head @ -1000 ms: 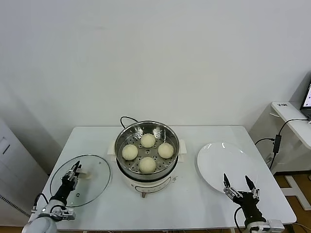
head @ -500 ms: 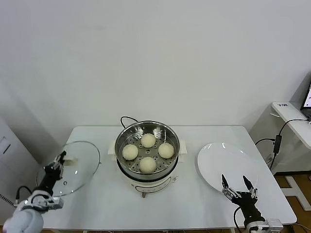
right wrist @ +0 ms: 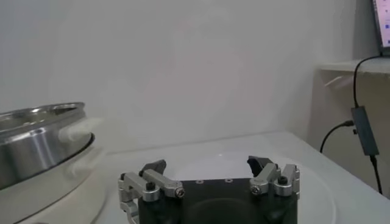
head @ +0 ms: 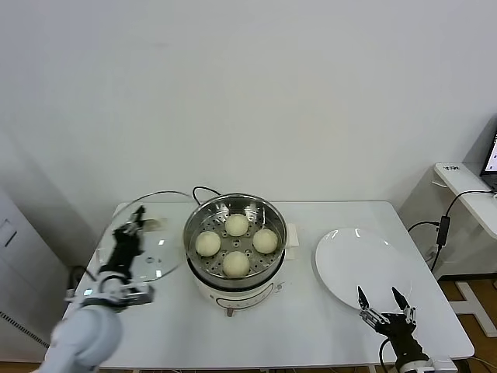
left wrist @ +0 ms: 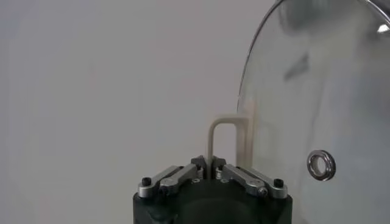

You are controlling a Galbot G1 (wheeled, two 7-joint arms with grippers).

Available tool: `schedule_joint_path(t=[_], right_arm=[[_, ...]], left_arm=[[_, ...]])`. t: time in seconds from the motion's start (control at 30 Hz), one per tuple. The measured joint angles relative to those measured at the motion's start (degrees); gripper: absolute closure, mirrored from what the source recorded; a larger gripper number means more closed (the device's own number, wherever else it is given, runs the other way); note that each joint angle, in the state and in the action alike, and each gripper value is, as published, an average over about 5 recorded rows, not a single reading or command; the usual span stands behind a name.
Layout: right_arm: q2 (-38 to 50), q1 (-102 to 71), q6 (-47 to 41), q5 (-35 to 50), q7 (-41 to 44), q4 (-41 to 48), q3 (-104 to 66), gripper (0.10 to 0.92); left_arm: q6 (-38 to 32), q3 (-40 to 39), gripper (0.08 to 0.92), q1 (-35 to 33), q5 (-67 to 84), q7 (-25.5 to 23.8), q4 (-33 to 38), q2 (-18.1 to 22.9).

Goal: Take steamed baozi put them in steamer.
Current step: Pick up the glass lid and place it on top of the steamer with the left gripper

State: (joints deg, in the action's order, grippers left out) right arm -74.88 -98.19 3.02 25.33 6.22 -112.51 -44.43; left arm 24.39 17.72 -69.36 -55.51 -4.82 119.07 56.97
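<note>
Four cream-white baozi [head: 235, 242] lie in the shiny steel steamer [head: 235, 205] on its white cooker base at the table's middle. My left gripper [head: 137, 224] is shut on the white handle [left wrist: 227, 141] of the round glass lid [head: 144, 245] and holds the lid tilted in the air just left of the steamer. The lid also shows in the left wrist view [left wrist: 323, 115]. My right gripper [head: 384, 299] is open and empty near the table's front right edge, by the plate; it also shows in the right wrist view [right wrist: 207, 165].
A flat white plate [head: 361, 264] lies right of the steamer. The steamer rim shows in the right wrist view [right wrist: 36, 131]. A black cord [head: 203, 190] runs behind the cooker. A side desk [head: 470, 190] stands at the far right.
My left gripper has lifted the glass lid off the table's left side and carried it up and right, close to the steamer. The right gripper has barely moved.
</note>
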Motion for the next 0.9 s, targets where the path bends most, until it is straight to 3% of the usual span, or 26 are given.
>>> schedule_joint_path(t=[0.43,0.9], right_arm=[[-1.05,-1.52,0.23,-0.74,0.56,-0.47,-1.08,0.203],[-1.36,-2.42,1.01,-0.56,1.5,-0.23,-1.96,0.203]], left_arm=[[14.15,-25.29,0.878,15.46,-8.59,-4.92,-1.8,5.24],[17.81,-33.89,0.878,22.99,-11.51,-7.64,-8.48,8.35]])
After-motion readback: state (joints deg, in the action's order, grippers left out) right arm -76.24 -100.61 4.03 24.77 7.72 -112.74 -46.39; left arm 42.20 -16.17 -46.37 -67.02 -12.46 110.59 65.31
